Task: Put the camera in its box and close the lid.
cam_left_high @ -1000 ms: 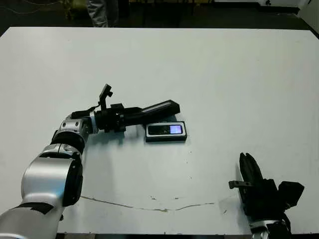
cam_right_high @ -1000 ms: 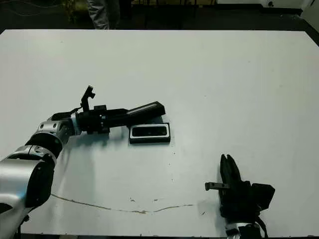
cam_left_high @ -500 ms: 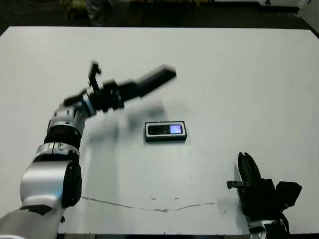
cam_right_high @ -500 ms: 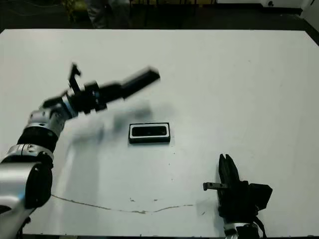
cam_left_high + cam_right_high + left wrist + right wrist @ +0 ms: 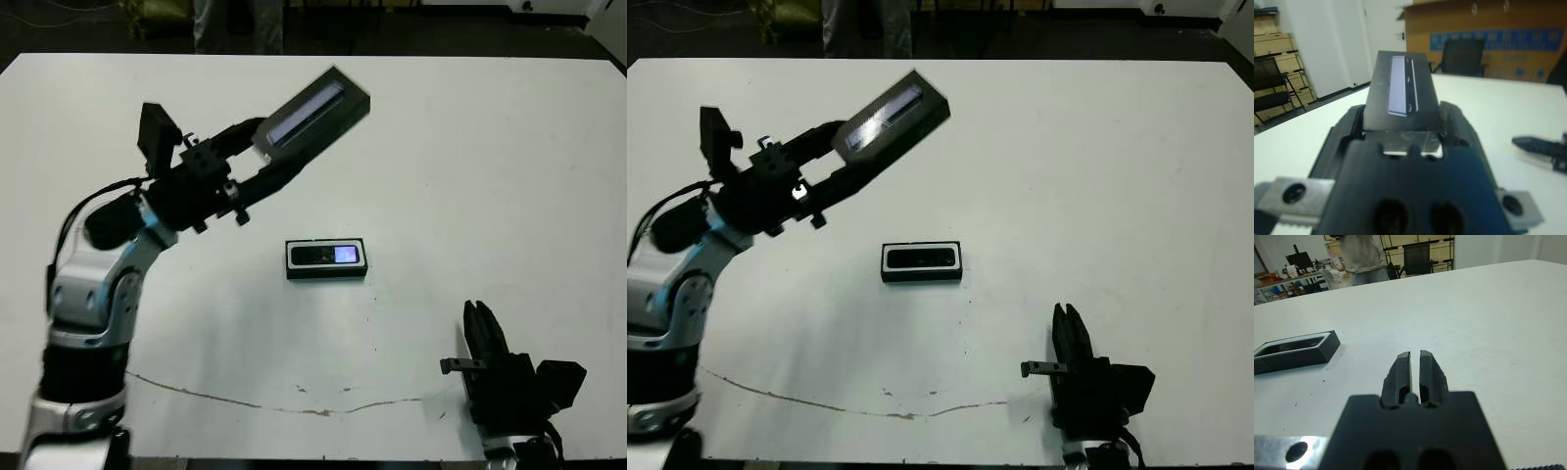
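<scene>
The box (image 5: 327, 259) lies flat near the middle of the white table (image 5: 490, 147) and serves as the reference point for all positions below. The camera (image 5: 326, 256) rests inside the box, seated within the white lining, with its small bluish screen facing up; whether it sits fully flush cannot be confirmed from these views. The lid (image 5: 312, 110) is off the box, held in the air above the table and beyond the box toward its far-left side, well apart from it. The lid is tilted, its grey window strip facing up and its free end raised. The left gripper (image 5: 257, 162) is clamped on the near end of the lid, one finger on each long side, as the left wrist view confirms (image 5: 1400, 93). The right gripper (image 5: 482, 328) rests low at the near-right side of the box, well apart from it, and holds nothing; its two fingers (image 5: 1400, 372) stand almost together with only a thin slit between them. A person (image 5: 1367, 257) stands beyond the table's far edge.
</scene>
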You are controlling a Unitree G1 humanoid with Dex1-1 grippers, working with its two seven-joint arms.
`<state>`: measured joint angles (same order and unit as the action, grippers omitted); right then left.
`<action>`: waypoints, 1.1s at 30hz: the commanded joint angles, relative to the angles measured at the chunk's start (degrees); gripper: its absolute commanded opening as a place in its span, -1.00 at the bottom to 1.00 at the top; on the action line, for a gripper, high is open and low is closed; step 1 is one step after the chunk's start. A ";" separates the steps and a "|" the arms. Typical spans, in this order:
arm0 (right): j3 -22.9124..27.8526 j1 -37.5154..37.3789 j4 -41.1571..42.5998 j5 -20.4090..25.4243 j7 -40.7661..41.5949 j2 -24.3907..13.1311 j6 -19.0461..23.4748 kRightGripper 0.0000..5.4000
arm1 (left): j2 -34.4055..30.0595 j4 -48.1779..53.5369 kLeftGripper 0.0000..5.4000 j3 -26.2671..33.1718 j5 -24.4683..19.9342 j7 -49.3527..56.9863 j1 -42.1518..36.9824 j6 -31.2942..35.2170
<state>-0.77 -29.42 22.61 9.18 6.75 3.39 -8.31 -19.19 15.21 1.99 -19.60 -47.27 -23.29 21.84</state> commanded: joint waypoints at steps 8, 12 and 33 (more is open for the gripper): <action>-1.37 -2.95 -3.26 -1.10 -0.77 0.41 -2.98 -1.00 | -15.78 -1.17 -0.10 -9.01 3.59 -10.30 -3.45 3.05; -1.56 -2.46 -4.95 -0.87 -0.23 0.18 -4.73 -1.00 | -17.02 -4.29 -0.10 -11.18 3.31 -13.29 -7.14 3.75; -1.02 -1.31 -7.46 -0.46 0.41 -0.25 -7.52 -1.00 | -3.47 -31.08 -0.10 -17.15 2.28 -23.09 -16.50 -3.66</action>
<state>-2.26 -29.30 17.31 8.34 7.32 3.92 -17.60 -23.00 -14.01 -14.29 -18.24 -69.50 -39.35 18.56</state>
